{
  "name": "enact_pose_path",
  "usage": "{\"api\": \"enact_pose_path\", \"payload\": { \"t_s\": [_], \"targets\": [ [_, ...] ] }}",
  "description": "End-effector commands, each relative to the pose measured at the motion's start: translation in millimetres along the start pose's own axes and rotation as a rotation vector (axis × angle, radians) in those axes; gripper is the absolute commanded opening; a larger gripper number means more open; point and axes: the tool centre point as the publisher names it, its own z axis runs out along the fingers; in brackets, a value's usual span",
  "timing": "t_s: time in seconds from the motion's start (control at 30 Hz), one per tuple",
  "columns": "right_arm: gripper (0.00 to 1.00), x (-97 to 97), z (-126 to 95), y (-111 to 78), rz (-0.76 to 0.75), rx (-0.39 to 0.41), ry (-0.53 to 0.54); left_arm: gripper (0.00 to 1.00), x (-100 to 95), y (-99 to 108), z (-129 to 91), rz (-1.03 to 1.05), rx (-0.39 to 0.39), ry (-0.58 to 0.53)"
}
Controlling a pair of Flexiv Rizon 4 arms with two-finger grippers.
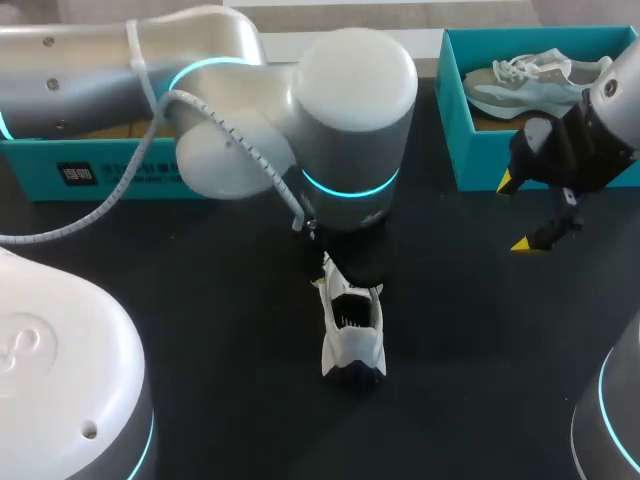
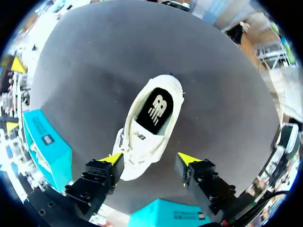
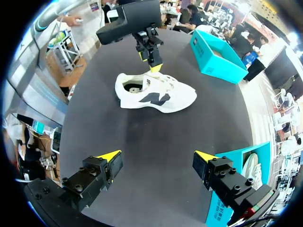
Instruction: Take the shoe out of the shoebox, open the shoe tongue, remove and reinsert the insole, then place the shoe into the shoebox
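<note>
A white shoe (image 1: 351, 332) stands upright on the black table (image 1: 200, 300) in the middle. Its black insole (image 2: 155, 109) shows inside the opening. My left gripper (image 2: 150, 159) hovers just over the shoe's laced part, open; one fingertip (image 2: 112, 158) is at the shoe's side and the other stands clear. The right wrist view shows the shoe (image 3: 156, 93) side-on, with the left gripper (image 3: 154, 64) above its tongue. My right gripper (image 1: 517, 213) hangs open and empty in front of the teal shoebox (image 1: 455, 120); its own view places the right gripper (image 3: 157, 156) well short of the shoe.
A second pale shoe (image 1: 540, 80) lies in the shoebox at the back right. Another teal box (image 1: 100, 172) stands at the back left, partly under my left arm (image 1: 300, 100). My right arm's base (image 1: 610, 410) fills the front right corner.
</note>
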Motion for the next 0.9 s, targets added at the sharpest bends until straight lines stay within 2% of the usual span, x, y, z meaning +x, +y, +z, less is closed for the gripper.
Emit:
{"api": "enact_pose_path", "payload": {
  "t_s": [0.03,0.33,0.43,0.47,0.6,0.77,0.9],
  "targets": [
    [1.00,0.4,1,0.1,0.000,0.001,-0.001,1.00,1.1,0,-3,-0.155,0.016,0.019],
    [1.00,0.4,1,0.1,0.000,0.001,-0.001,1.00,1.1,0,-3,-0.155,0.016,0.019],
    [1.00,0.4,1,0.1,0.000,0.001,-0.001,1.00,6.8,-18,-6,-0.350,0.099,-0.069],
    [1.00,0.4,1,0.1,0.000,0.001,-0.001,1.00,9.5,-24,-7,-0.429,0.080,-0.091],
    [1.00,0.4,1,0.1,0.000,0.001,-0.001,1.00,20.4,-40,-15,-0.698,0.111,-0.106],
    [1.00,0.4,1,0.1,0.000,0.001,-0.001,1.00,28.4,-54,-22,-0.872,0.053,-0.107],
    [1.00,0.4,1,0.1,0.000,0.001,-0.001,1.00,32.0,-60,-20,-0.968,0.025,-0.109]
  ]
}}
